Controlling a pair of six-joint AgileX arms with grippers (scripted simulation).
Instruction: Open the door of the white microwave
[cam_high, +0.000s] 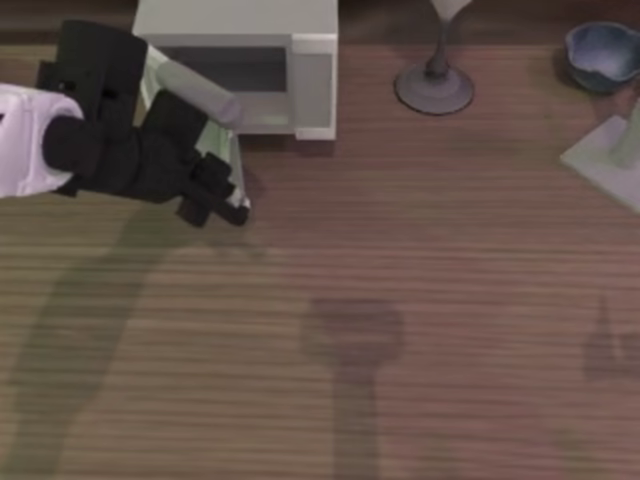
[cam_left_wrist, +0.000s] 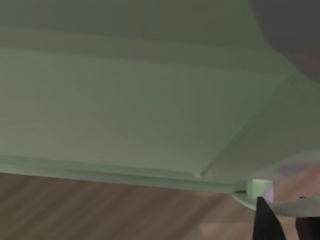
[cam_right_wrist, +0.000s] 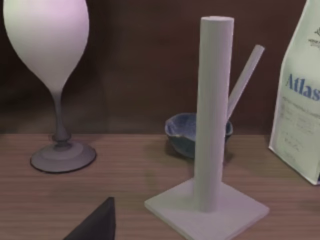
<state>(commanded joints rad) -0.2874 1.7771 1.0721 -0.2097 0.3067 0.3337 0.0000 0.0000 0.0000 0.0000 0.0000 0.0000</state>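
A boxy white microwave (cam_high: 250, 60) with a narrow grey control strip sits at the far edge of the brown wooden surface (cam_high: 420, 300), towards its left. Its white-framed door (cam_high: 195, 120) with a pale grey window stands swung outward, the dark cavity exposed. The left black claw (cam_high: 222, 205) is at the door's free edge; whether it is clamped there cannot be told. Towards the far right corner stand a pale wine glass (cam_right_wrist: 50, 60), a small blue bowl (cam_right_wrist: 192, 132), a white post stand (cam_right_wrist: 212, 130) and a white printed bag (cam_right_wrist: 300, 95).
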